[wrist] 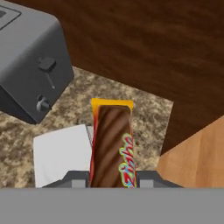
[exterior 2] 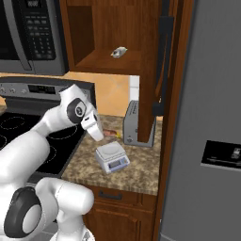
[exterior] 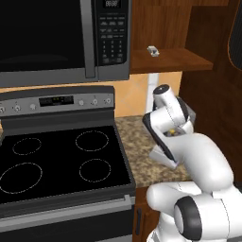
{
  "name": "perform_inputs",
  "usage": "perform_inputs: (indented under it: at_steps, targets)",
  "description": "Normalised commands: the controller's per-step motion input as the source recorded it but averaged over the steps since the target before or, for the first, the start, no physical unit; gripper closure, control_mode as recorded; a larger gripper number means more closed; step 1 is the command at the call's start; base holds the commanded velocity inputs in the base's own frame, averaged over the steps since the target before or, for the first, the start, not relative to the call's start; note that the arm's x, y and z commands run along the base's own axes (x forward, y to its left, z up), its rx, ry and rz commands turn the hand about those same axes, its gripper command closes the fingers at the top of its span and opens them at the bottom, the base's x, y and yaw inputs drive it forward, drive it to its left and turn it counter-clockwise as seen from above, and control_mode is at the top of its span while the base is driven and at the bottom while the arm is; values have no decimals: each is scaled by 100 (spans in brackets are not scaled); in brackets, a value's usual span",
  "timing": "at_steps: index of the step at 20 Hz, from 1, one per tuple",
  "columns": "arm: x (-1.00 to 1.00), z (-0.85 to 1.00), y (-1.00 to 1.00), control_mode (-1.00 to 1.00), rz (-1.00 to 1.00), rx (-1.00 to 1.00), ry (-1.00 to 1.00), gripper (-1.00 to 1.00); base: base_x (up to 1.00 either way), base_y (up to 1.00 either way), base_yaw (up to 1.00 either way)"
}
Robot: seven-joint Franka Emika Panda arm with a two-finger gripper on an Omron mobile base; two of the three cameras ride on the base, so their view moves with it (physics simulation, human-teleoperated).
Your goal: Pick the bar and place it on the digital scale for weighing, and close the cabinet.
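Observation:
My gripper (wrist: pixel 111 177) is shut on the bar (wrist: pixel 111 144), a brown and orange-red packet with a yellow end that sticks out ahead of the finger tips. The bar hangs over the speckled counter, just past the right edge of the digital scale's pale top plate (wrist: pixel 61 153). From the right base view the bar (exterior 2: pixel 111 133) shows beside the hand, behind the digital scale (exterior 2: pixel 113 156). The reddish-brown cabinet stands open, its door (exterior 2: pixel 162 70) swung out edge-on above the counter, and its shelf (exterior: pixel 170 60) is exposed.
A grey toaster (exterior 2: pixel 134 123) stands at the back of the counter, close behind the scale. A tiny white-grey object (exterior 2: pixel 119 52) lies on the cabinet shelf. The microwave (exterior: pixel 56 38) hangs over the black stove (exterior: pixel 61 160) at left. A grey fridge (exterior 2: pixel 212 141) closes off the right.

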Motion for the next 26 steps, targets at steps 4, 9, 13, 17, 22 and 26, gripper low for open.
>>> perform_inputs:
  at_steps: [4, 9, 13, 17, 22, 26]
  targets:
    - [0, -32, 0, -100, -2, 0, 2, 100, 0, 0, 0]
    - [0, -28, 0, -100, 0, 0, 1, 100, 0, 0, 0]
    - [0, -36, 0, -100, 1, 0, 6, 100, 0, 0, 0]
    - [6, -21, 0, -100, 1, 0, 6, 100, 0, 0, 0]
    - [17, -27, 0, -100, 2, 0, 4, 100, 0, 0, 0]
    - [26, -22, 0, -100, 4, 0, 1, 100, 0, 0, 0]
